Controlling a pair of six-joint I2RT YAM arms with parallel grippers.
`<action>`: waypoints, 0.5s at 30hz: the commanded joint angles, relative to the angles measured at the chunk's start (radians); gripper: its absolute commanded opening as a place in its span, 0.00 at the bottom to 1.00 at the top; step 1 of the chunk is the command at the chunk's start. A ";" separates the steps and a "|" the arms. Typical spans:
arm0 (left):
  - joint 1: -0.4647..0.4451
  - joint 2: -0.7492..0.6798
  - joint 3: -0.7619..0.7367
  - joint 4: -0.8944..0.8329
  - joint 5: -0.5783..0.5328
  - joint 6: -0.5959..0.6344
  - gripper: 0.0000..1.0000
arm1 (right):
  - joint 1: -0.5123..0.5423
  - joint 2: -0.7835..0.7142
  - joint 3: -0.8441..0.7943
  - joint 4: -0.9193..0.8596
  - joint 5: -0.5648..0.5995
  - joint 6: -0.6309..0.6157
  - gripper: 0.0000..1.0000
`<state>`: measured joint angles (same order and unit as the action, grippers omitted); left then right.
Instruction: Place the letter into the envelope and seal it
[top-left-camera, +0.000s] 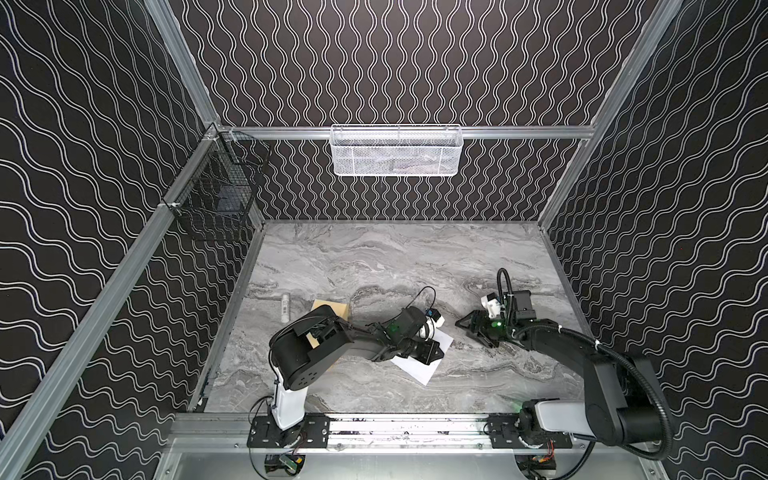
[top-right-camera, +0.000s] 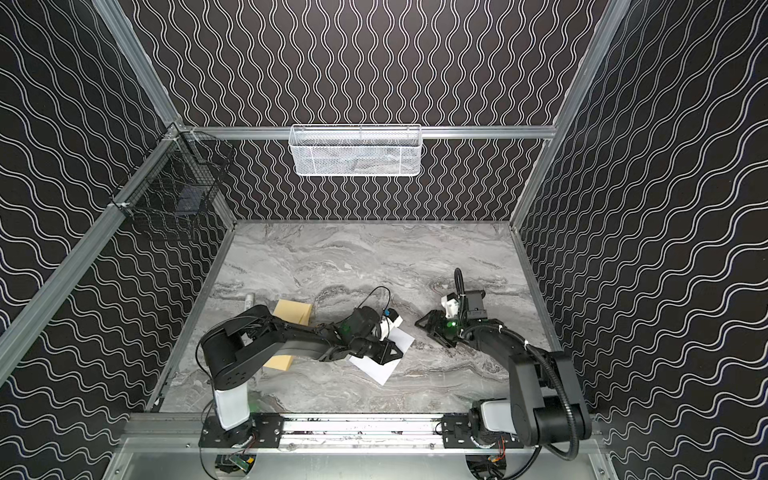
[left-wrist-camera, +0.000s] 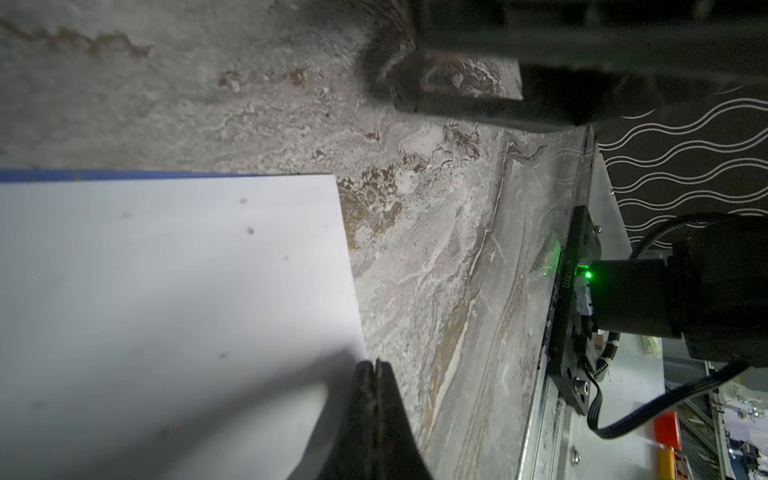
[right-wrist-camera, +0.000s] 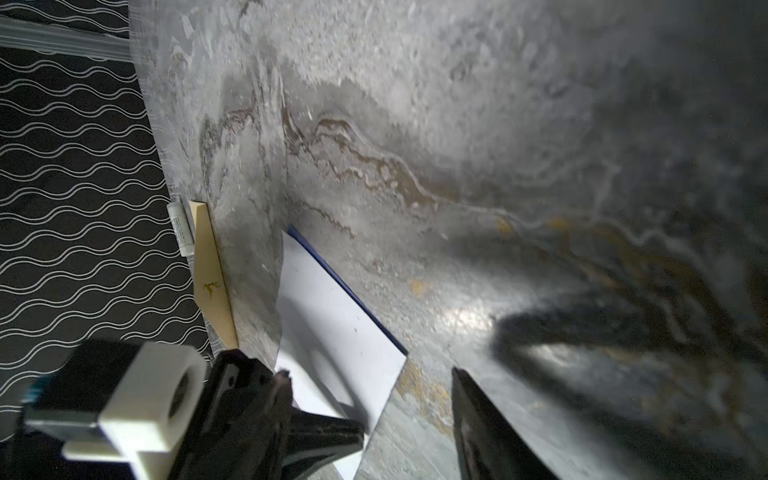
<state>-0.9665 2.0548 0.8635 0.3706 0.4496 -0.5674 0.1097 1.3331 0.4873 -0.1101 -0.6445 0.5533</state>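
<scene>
The letter (top-left-camera: 419, 370) (top-right-camera: 380, 368) lies white side up on the marble table, right of centre near the front. A thin blue edge shows along one side of the letter (left-wrist-camera: 166, 291) (right-wrist-camera: 332, 299). My left gripper (top-left-camera: 438, 353) (top-right-camera: 395, 353) (left-wrist-camera: 376, 368) is shut, with its tips at the letter's edge; I cannot tell whether paper is pinched. My right gripper (top-left-camera: 469, 332) (top-right-camera: 430, 332) (right-wrist-camera: 370, 372) is open just right of the letter's corner and holds nothing. The tan envelope (top-left-camera: 332, 309) (top-right-camera: 293, 311) (right-wrist-camera: 210, 266) lies flat to the left, mostly hidden under the left arm.
A small white tube (top-left-camera: 285, 307) (top-right-camera: 248, 300) (right-wrist-camera: 180, 228) lies left of the envelope near the left wall. A white mesh basket (top-left-camera: 395, 149) hangs on the back wall. A black wire basket (top-left-camera: 216, 187) hangs on the left wall.
</scene>
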 joint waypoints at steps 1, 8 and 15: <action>-0.001 -0.021 0.009 0.005 0.043 0.054 0.00 | 0.006 -0.034 -0.057 0.029 -0.017 0.016 0.62; -0.001 -0.223 -0.001 -0.087 -0.042 0.005 0.18 | 0.032 -0.039 -0.111 0.085 -0.008 0.055 0.62; 0.002 -0.343 -0.058 -0.334 -0.245 -0.088 0.09 | 0.065 0.000 -0.105 0.123 -0.001 0.077 0.62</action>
<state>-0.9672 1.7214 0.8188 0.1837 0.3286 -0.6044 0.1638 1.3186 0.3820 0.0109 -0.6750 0.6132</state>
